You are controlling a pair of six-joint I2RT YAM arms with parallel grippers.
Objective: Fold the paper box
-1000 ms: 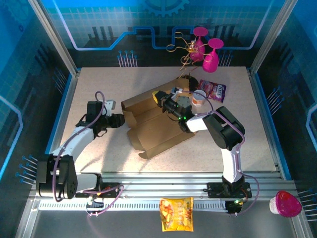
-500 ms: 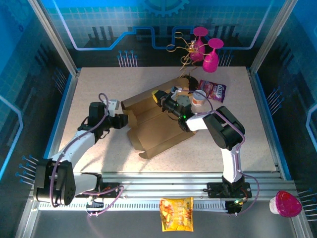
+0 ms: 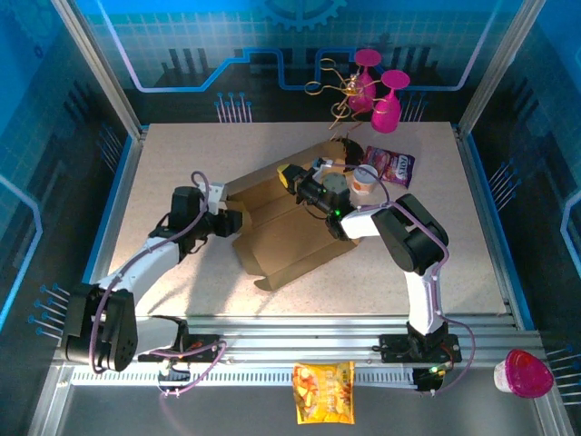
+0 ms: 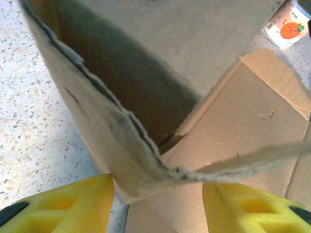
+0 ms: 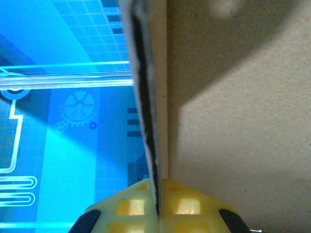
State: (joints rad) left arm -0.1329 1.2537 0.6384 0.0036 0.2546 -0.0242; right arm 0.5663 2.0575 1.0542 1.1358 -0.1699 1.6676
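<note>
The paper box [image 3: 281, 232] is a brown cardboard sheet lying partly folded mid-table, with its far-left panel raised. My left gripper [image 3: 234, 220] is at the box's left corner. In the left wrist view its yellow fingers [image 4: 73, 204] stand apart, open, with the raised flap's corner [image 4: 141, 160] between them and the flat panel [image 4: 243, 121] beyond. My right gripper [image 3: 292, 177] reaches over the box's far side. In the right wrist view the right gripper [image 5: 158, 194] is shut on the upright edge of the cardboard wall [image 5: 233, 121].
A small cup with an orange label [image 3: 365, 179] and a purple snack packet [image 3: 392, 165] lie just behind the box on the right. Pink glasses on a gold stand [image 3: 377, 91] are at the back. A yellow snack bag [image 3: 324, 392] and a pink cup [image 3: 525, 372] lie off the table's near edge.
My left arm has moved right, bringing its open jaws up to the box's left corner. The right arm and the box have barely moved.
</note>
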